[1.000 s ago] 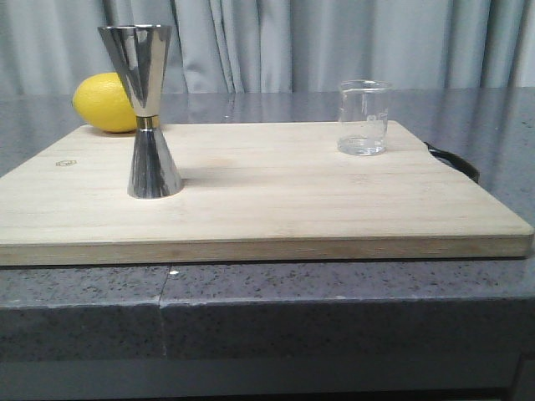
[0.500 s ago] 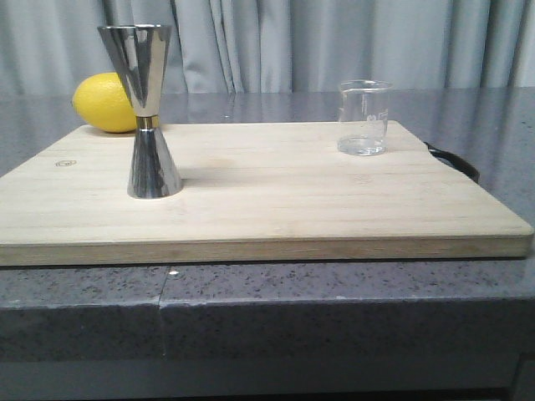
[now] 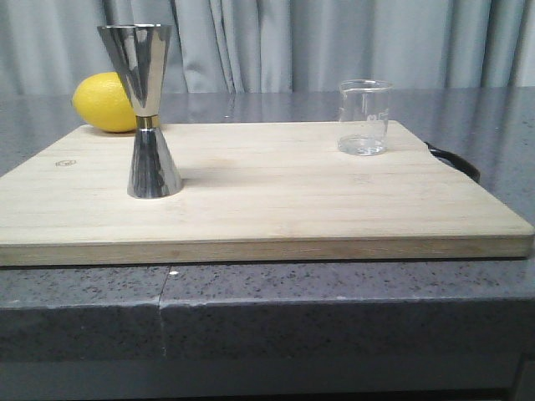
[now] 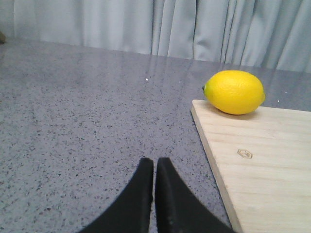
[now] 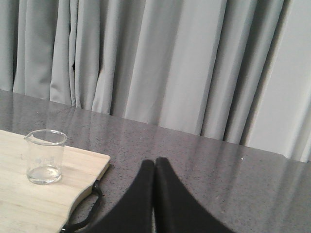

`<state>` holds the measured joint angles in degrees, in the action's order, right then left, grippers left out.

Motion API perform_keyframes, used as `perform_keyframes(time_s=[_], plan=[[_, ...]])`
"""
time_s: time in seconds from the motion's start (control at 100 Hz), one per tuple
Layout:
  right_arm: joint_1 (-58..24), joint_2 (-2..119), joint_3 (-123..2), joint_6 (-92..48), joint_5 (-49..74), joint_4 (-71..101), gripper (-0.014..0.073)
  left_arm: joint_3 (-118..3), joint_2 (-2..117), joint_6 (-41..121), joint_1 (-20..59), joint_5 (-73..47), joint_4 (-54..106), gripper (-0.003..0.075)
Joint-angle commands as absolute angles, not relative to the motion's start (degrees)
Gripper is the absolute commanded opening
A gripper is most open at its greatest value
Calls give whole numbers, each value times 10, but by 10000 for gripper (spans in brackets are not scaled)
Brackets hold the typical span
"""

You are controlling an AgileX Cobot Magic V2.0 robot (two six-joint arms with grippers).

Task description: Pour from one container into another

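Note:
A small clear glass beaker [image 3: 364, 117] stands upright on the far right of the wooden cutting board [image 3: 267, 209]; it also shows in the right wrist view as the beaker [image 5: 44, 156]. A tall steel hourglass jigger [image 3: 147, 113] with a gold waist band stands on the board's left. Neither gripper appears in the front view. My left gripper [image 4: 154, 162] is shut over the grey counter, off the board's left edge. My right gripper [image 5: 155, 163] is shut over the counter to the right of the board, apart from the beaker. Both hold nothing.
A yellow lemon [image 3: 102, 102] lies at the board's far left corner, behind the jigger; it shows as the lemon [image 4: 234, 91] in the left wrist view. A black loop handle [image 5: 85, 208] hangs off the board's right end. Grey curtains close off the back.

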<state>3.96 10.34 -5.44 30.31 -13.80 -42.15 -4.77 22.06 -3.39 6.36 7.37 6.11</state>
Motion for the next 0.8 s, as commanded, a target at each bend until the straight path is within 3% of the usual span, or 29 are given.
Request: perform_keyframes(time_s=[0.0, 0.79], plan=[[39, 107, -70, 304, -185, -414, -75, -63, 224, -38, 63, 139, 67, -19], [39, 107, -70, 304, -204, -414, -75, -62, 224, -38, 63, 157, 60, -19]])
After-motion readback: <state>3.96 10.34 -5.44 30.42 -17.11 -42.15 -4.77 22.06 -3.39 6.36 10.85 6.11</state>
